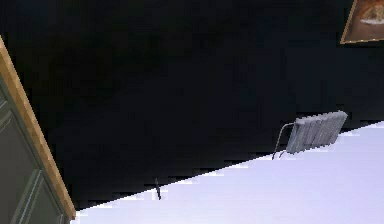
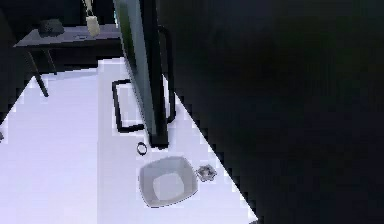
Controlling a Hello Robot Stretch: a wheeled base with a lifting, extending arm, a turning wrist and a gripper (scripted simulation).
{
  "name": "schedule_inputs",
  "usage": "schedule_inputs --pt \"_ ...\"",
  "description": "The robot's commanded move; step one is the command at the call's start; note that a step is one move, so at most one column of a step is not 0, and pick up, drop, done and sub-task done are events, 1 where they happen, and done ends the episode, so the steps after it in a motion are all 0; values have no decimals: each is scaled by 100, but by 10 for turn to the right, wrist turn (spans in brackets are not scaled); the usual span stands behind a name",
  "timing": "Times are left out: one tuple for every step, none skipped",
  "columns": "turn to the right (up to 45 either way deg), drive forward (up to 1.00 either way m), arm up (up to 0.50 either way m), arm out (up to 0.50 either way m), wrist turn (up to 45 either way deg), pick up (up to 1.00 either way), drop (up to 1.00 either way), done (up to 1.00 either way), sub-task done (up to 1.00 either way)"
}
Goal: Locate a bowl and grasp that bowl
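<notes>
A pale grey bowl point(image 2: 165, 183) with a rounded-square rim lies on the white surface point(image 2: 60, 150) low in the arm side view, just left of the middle. A small dark ring point(image 2: 142, 148) lies a little beyond it. To the bowl's right sits a small grey lump point(image 2: 207, 172).
A tall dark flat panel point(image 2: 138, 60) on a black frame stand point(image 2: 128, 105) rises beyond the bowl. A dark table point(image 2: 60, 42) carrying small items stands at the upper left. The forward view has a dark wall, a door frame point(image 1: 30, 150), a grey radiator-like rack point(image 1: 315, 132) and a framed picture point(image 1: 365, 20).
</notes>
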Motion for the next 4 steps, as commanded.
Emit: schedule_inputs --pt "0 0 50 0 0 0 0 0 0" --pt "0 0 38 0 0 0 0 0 0" --pt "0 0 0 12 0 0 0 0 0" --pt "0 0 0 0 450 0 0 0 0"
